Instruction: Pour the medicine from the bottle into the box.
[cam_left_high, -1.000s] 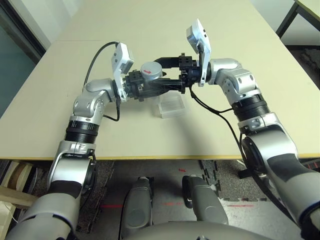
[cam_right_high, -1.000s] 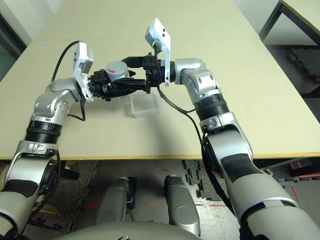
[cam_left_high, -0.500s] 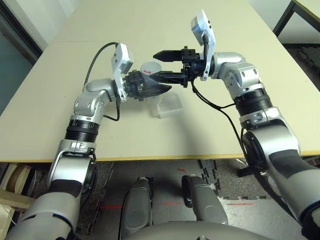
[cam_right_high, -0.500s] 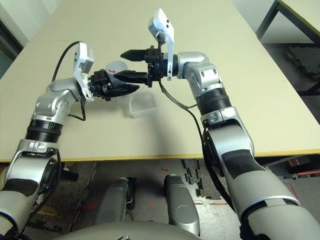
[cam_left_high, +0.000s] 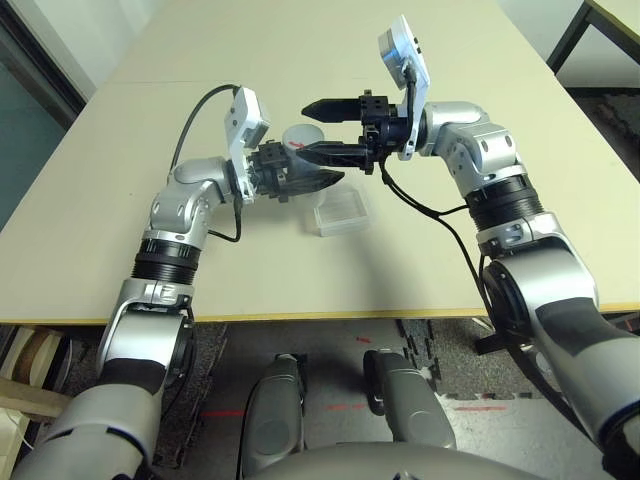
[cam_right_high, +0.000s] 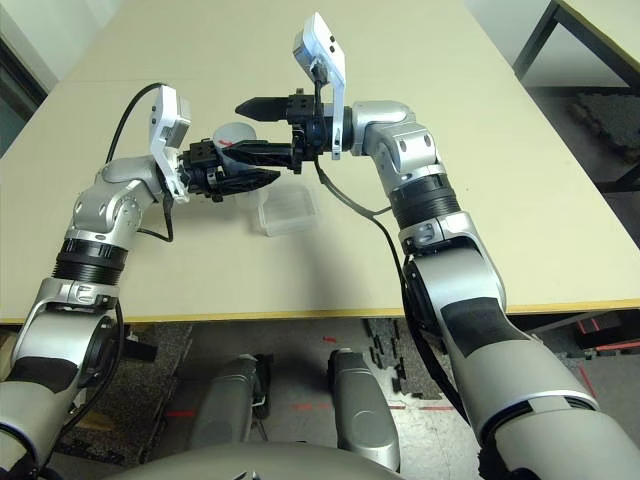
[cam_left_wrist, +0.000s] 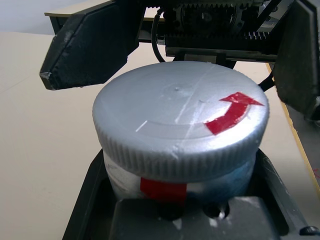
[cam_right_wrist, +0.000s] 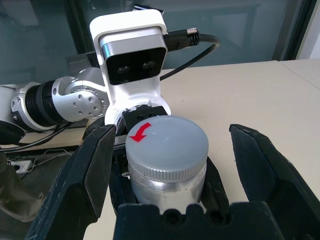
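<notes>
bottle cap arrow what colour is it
Red: a curved arrow on the flat silvery-grey cap of the bottle. It shows best in the left wrist view.

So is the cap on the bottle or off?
On. The grey cap sits on the bottle, with the open right gripper straddling it.

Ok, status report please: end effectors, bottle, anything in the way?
Left end effector shut on bottle. Right end effector open around cap. Box below, unobstructed.

Left claw (cam_left_high: 300, 177) clamped (level); right claw (cam_left_high: 325, 130) spread wide.
</notes>
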